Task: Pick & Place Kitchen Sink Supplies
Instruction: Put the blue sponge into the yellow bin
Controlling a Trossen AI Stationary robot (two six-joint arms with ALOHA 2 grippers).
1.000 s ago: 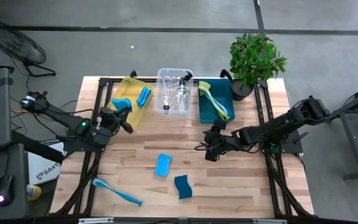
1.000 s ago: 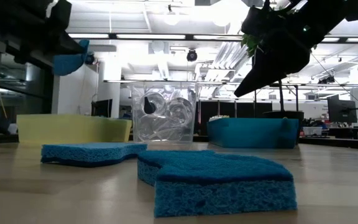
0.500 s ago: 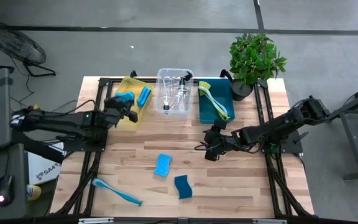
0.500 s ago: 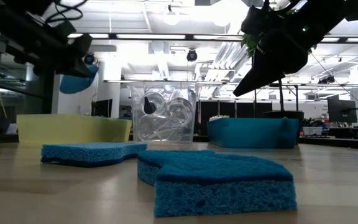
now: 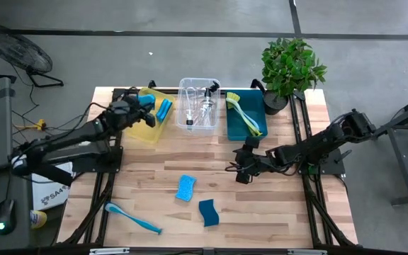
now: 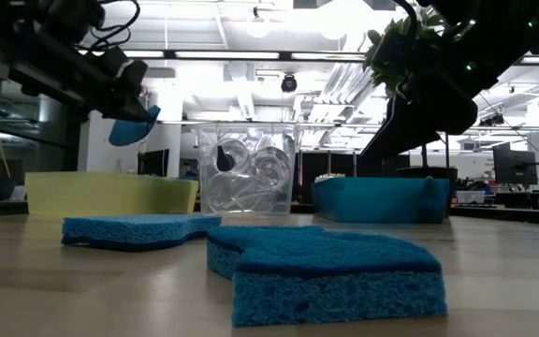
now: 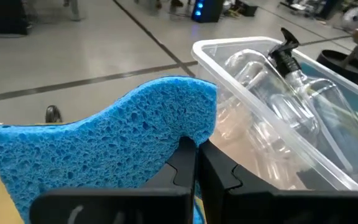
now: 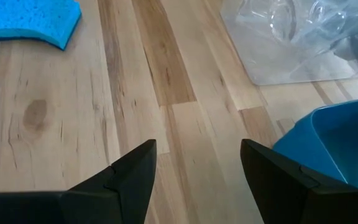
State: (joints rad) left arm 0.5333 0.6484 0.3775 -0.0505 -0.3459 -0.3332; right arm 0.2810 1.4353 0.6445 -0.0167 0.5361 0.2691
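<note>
Holding a blue sponge (image 7: 104, 146) pinched between closed fingers, our left gripper (image 5: 142, 108) is hanging over the yellow bin (image 5: 139, 132) at the back left of the table (image 5: 275, 212). We are reading this as the placing step: the sponge is already sitting above the bin, so the coming move looks like a short drop and a release, not a sideways carry. In the left wrist view the sponge is standing up past the fingertips with its long side running across them, and the clear bin (image 7: 303, 124) with its bottles is lying just beside it, so we are judging a drift that way to be the main risk. Another blue sponge (image 5: 163, 110) is already lying in the yellow bin. Our right gripper (image 5: 242, 172) is waiting low over bare wood in front of the teal bin (image 5: 245, 129), its fingers spread wide and holding nothing. Two loose sponges (image 5: 185, 188) (image 5: 208, 212) are lying near the middle front, closer to that right gripper, while the blue brush (image 5: 133, 217) is lying at the front left, its long handle slanting across the boards.
</note>
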